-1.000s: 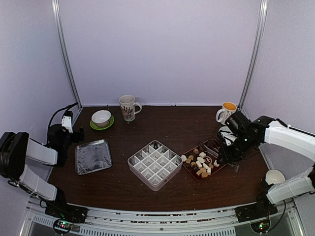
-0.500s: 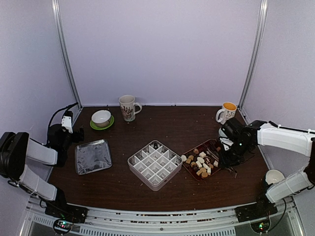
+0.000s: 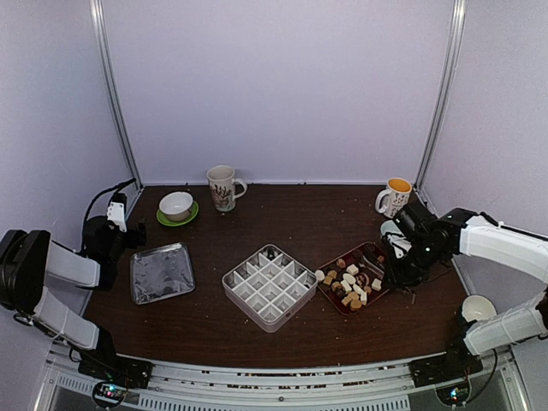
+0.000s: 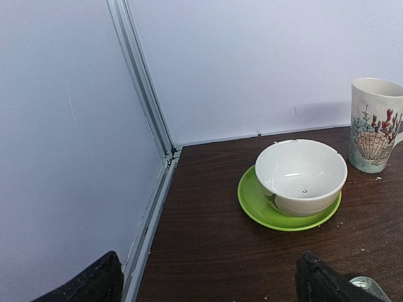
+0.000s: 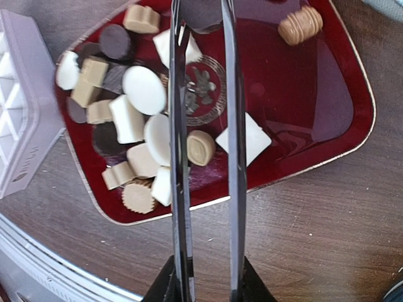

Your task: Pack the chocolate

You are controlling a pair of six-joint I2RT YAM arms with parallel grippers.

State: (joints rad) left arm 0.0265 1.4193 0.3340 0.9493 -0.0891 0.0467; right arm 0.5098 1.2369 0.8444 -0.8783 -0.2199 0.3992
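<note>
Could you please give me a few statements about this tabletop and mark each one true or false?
1. The white bowl sits on a green saucer. True.
2. The chocolates lie in the white bowl. False: they lie on the red tray.
3. The right gripper holds metal tongs over the red tray. True.
4. The left gripper is shut on the shell mug. False: it is open and holds nothing, and the mug stands apart from it.
</note>
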